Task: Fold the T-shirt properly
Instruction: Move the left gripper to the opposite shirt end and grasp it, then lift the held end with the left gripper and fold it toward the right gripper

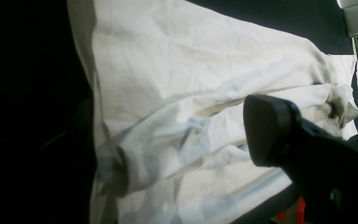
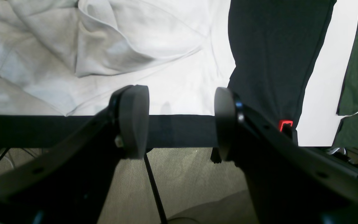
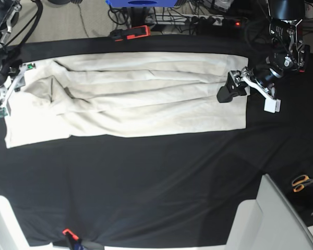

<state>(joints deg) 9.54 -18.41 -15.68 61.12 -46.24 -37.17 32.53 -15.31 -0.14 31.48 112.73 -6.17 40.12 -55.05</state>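
Done: T-shirt (image 3: 146,99) folded lengthwise into a long wrinkled band at 12 o'clock on the surface (image 3: 161,182).
Left: crosswise folds, by my judgement.
Jaws: left gripper (image 3: 227,94) and right gripper (image 2: 179,121) both open, holding nothing.

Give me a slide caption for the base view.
Both open grippers, left and right, flank a lengthwise-folded cream T-shirt on the black table cloth.

near side: the black desk (image 3: 146,177) lies bare from the shirt's lower edge down to the front rim, wide room for a tool.
middle: the T-shirt (image 3: 135,99) lies flat across the desk with low, raised folds.
far edge: a red clamp (image 3: 131,33) sits close behind the shirt, leaving a narrow strip.
right corner: scissors (image 3: 304,182) and a pale panel (image 3: 271,219) take up space.
ends: the left tool (image 3: 230,89) and right tool (image 3: 2,83) each sit at one end of the shirt.
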